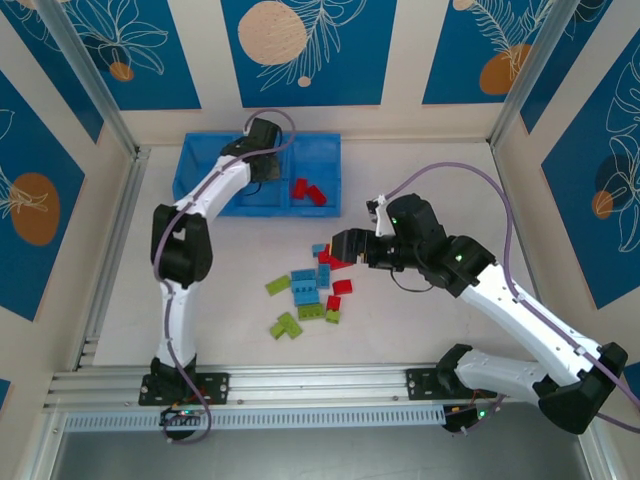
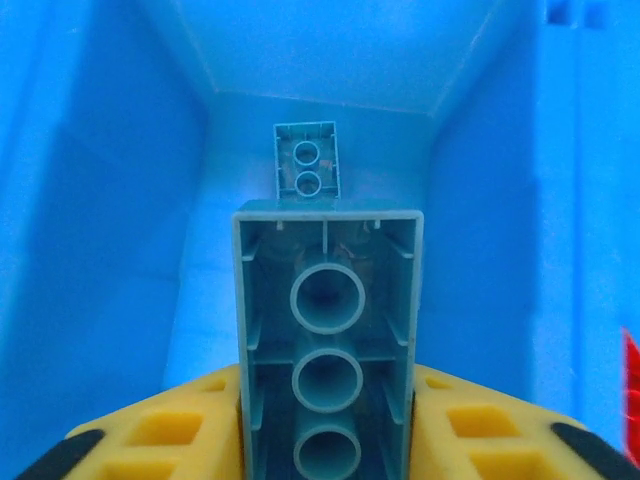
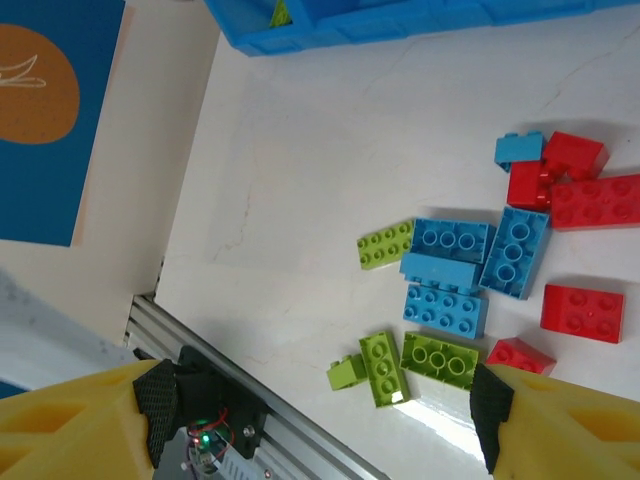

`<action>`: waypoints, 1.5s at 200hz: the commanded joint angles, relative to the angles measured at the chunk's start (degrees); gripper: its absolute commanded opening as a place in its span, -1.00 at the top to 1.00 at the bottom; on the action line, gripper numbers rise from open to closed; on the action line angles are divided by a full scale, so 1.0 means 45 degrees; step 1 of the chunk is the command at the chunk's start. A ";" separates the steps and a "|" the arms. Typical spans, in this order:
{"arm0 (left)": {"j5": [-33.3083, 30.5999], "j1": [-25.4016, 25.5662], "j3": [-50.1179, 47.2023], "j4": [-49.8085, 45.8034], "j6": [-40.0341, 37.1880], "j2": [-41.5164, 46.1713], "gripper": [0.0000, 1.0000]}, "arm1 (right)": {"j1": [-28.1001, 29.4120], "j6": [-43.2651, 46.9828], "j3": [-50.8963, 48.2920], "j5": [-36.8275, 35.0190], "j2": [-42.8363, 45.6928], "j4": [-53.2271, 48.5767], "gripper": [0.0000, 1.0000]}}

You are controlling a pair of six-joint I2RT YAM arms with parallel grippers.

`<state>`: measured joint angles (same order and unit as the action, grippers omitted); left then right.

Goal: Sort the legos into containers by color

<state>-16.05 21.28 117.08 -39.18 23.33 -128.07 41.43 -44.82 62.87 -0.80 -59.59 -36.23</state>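
Light-blue brick (image 2: 328, 340) clamped in the left gripper (image 2: 328, 425), above the bin's compartment (image 2: 100, 250), another blue brick (image 2: 307, 160) just ahead. Let go tilted and it could hop the wall (image 2: 480, 250) to the reds (image 2: 632, 385).

Loose legos (image 1: 303, 290) on table (image 1: 430, 180), before bin (image 1: 196, 175)

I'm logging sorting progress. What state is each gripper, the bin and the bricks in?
left gripper: shut on light blue brick, above the bin's middle compartment.
right gripper: open, empty, above loose pile.
bin: open-top, two red bricks in right compartment.
loose pile: red, blue, green bricks unsorted on table.
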 commanded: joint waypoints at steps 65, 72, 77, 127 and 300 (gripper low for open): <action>0.2116 0.0082 -0.2642 -0.0380 -0.0237 0.4729 -0.08 | 0.0168 -0.0077 -0.0300 -0.0984 0.0337 -0.0124 -0.59; 0.2475 0.0194 -0.3730 -0.0217 -0.0325 0.5702 -0.09 | 0.0150 -0.0036 -0.0244 -0.0959 0.0176 -0.0044 -0.59; 0.2583 0.0319 -0.4526 -0.0108 -0.0378 0.6374 -0.09 | 0.0149 0.0015 -0.0213 -0.0909 0.0052 0.0008 -0.59; 0.3150 0.2988 -1.1645 0.0274 -0.3069 1.1828 -0.25 | 0.0071 0.0482 0.0125 -0.0546 -0.1052 0.0373 -0.59; 0.4280 0.3692 -1.4213 0.2638 -0.9963 0.7932 -0.76 | 0.0022 0.0892 0.0492 -0.0610 -0.1333 -0.0543 -0.59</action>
<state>1.06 37.91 49.50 -25.89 -22.48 -90.06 41.89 -41.28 65.67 -3.03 -67.20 -37.43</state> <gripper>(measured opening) 0.921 0.795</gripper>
